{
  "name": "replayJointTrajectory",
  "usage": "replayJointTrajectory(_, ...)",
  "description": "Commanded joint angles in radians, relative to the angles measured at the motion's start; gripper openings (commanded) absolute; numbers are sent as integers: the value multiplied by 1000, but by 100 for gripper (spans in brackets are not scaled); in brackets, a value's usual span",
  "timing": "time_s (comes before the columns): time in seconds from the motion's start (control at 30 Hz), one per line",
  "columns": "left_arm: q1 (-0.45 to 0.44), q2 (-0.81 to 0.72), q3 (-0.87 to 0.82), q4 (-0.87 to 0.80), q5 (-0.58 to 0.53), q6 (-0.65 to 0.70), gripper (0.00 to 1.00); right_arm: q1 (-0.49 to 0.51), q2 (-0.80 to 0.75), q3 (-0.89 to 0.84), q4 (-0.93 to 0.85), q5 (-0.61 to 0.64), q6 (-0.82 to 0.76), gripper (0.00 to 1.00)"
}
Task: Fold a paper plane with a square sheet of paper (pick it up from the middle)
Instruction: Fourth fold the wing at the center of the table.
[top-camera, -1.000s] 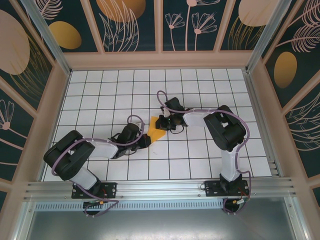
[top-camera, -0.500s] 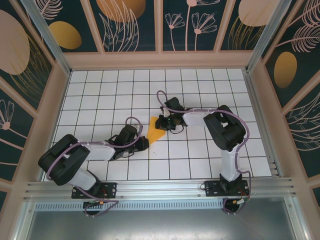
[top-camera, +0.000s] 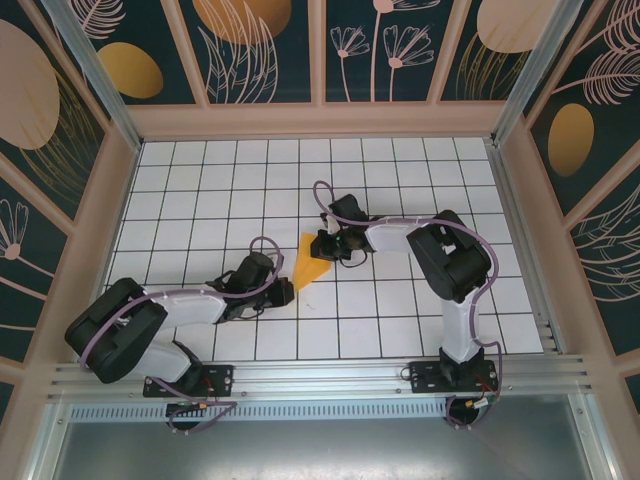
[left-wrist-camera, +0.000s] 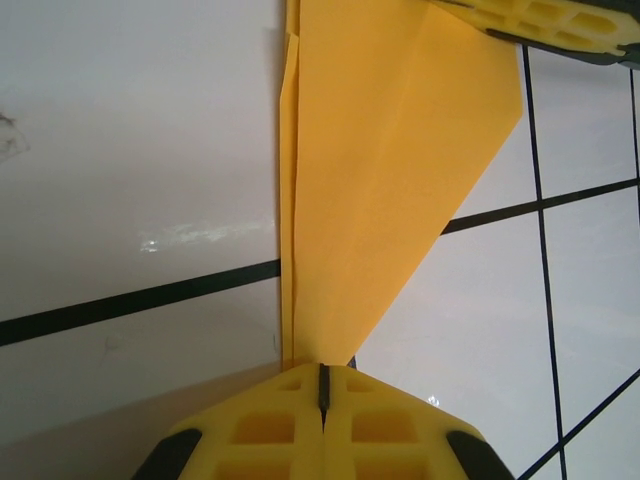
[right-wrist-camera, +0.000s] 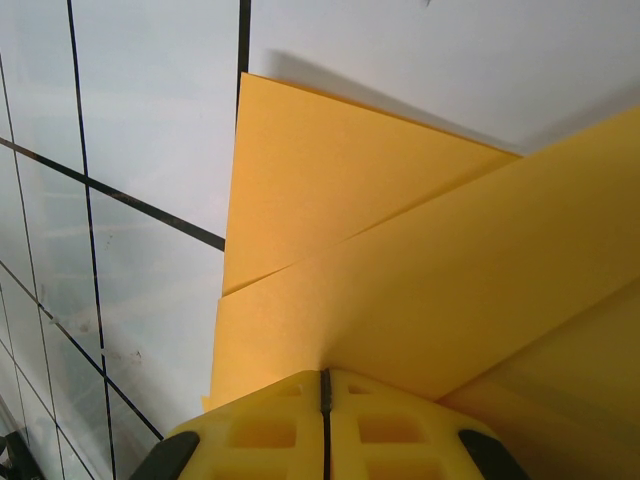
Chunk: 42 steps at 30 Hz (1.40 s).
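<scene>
**Count.** One folded paper (top-camera: 308, 262), two arms and two claws are sitting inside the enclosure.

**Folded paper.** The orange-yellow sheet is lying flat on the white tiled table (top-camera: 400, 310) as a narrow wedge. Its broad end is pointing away from the arm bases and its narrow tip is pointing toward them. The left wrist view is showing layered edges along one long side of the paper (left-wrist-camera: 390, 170). The right wrist view is showing one flap overlapping another on the paper (right-wrist-camera: 300, 200).

**Left claw.** The left claw (top-camera: 287, 290) is sitting at the paper's narrow tip. Its yellow jaws are clenched, and the tip is ending right at the left claw (left-wrist-camera: 322, 385). Whether paper is being pinched there cannot be told.

**Right claw.** The right claw (top-camera: 322, 246) is sitting at the paper's broad end. The right claw (right-wrist-camera: 323, 390) is clenched too, with its fingertips (left-wrist-camera: 540, 20) touching the paper's surface. A grasp cannot be confirmed.

**Surroundings.** Black grid lines are running under the paper. Patterned walls (top-camera: 260, 50) are standing well apart from it on three sides. A metal rail (top-camera: 320, 375) is running behind the arm bases, on the side of the narrow tip. Both arms are reaching in low, and their claws are covering the paper's two ends.
</scene>
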Motion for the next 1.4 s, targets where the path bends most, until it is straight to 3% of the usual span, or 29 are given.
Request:
replayJointTrajectory(0.0,-11,-16,-24,-215,-9,31,6,1,113,-43,-122,158,3,10)
replayJointTrajectory(0.2,-11,-130,21,-173,-94,9,10,1,114,-36,-121,151,5,10)
replayJointTrajectory(0.37,-9,-184,43,-17,-130,-58,12,1,120,-28,-121,144,9,10)
replayJointTrajectory(0.5,-9,-86,71,59,-112,-85,12,1,121,-27,-118,138,13,10)
replayJointTrajectory(0.73,-9,68,125,52,-134,-83,7,1,119,-23,-114,125,16,10)
replayJointTrajectory(1.07,-10,108,59,58,-117,-98,1,1,80,7,-134,117,3,10)
replayJointTrajectory(1.37,-9,137,21,67,-123,-107,0,35,-31,57,-70,4,10,11)
